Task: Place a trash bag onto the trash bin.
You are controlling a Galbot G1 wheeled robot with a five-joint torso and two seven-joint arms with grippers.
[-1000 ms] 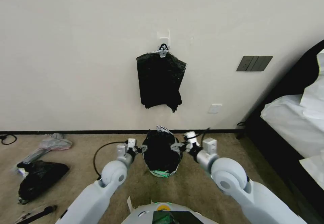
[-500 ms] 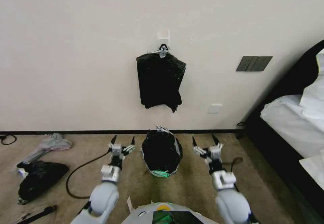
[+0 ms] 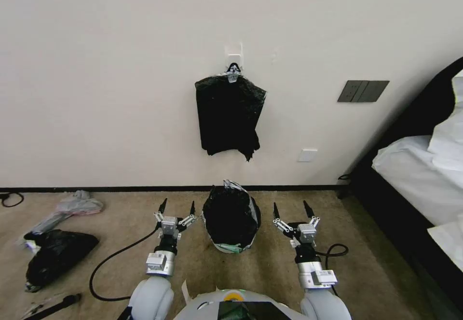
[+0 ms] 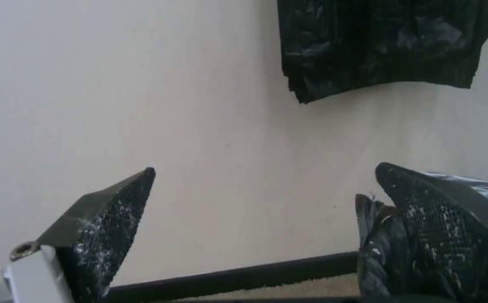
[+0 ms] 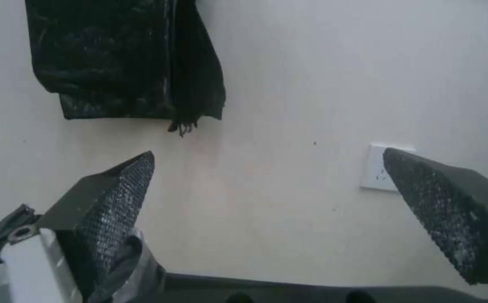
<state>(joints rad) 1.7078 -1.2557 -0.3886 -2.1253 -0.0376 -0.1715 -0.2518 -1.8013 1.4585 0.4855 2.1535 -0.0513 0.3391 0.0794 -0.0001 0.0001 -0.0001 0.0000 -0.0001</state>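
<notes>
Thin glossy black plastic trash bag [image 3: 230, 215] draping over small round cream-white trash bin [image 3: 226, 248], sitting on beige carpet [image 3: 270, 262] near black baseboard [image 3: 96, 188]. Left gripper [image 3: 177, 208] and right gripper [image 3: 290, 209] flanking bin, roughly equidistant, apart from bag, fingers spread, gripping nothing. Bin axis standing upright. Bundle of black bags [image 3: 227, 115] hanging on white wall [image 3: 96, 69] above.

No legible text, label or number anywhere.

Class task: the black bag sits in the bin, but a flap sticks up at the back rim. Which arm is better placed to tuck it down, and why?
Right, marginally. The trash bag already lines the trash bin; its raised flap leans slightly to the right of centre. Both the left gripper and the right gripper hang open and level beside it.
</notes>
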